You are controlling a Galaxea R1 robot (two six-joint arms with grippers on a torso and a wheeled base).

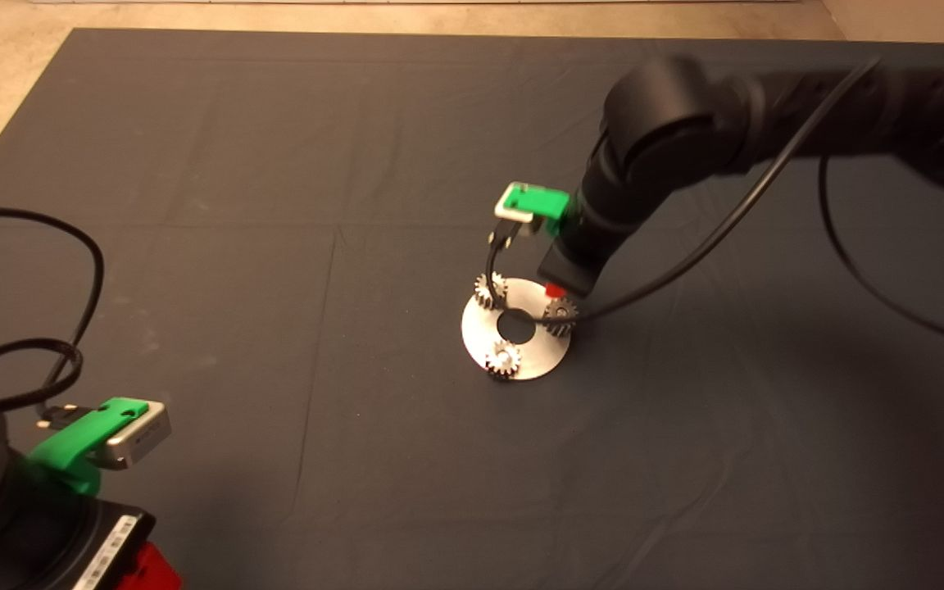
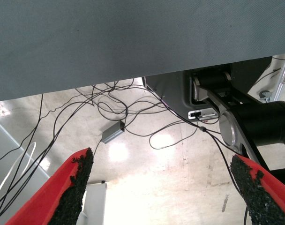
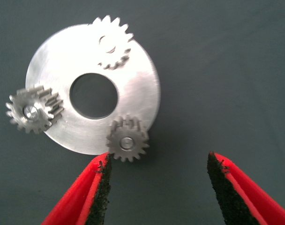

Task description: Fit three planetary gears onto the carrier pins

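We see a wide counter (image 1: 193, 205) under a dark grey cloth mat, and near its middle lies the flat round shiny metal carrier disc (image 1: 539, 358) with a large centre hole. The right black arm reaches in from the right, and its green gripper with red fingers (image 3: 156, 187) hangs just beside the disc's right edge, fingers spread and gripping nothing. The left gripper (image 2: 161, 197) waits at the near left corner, fingers likewise apart and empty, looking at cables on the floor.

All three small silvery-grey toothed planetary gears sit on the disc, each over a short silvery carrier pin: one at the far left (image 1: 489, 290), one at the right (image 1: 560, 314), one at the near edge (image 1: 502, 358). In the right wrist view pin tips show in the bores of two gears (image 3: 127, 139) (image 3: 33, 110); the third (image 3: 112, 44) is washed by glare.

We judge the gears stiff, dense for their size and slick on the faces, so any correction should pinch across opposite teeth, never the flat top.
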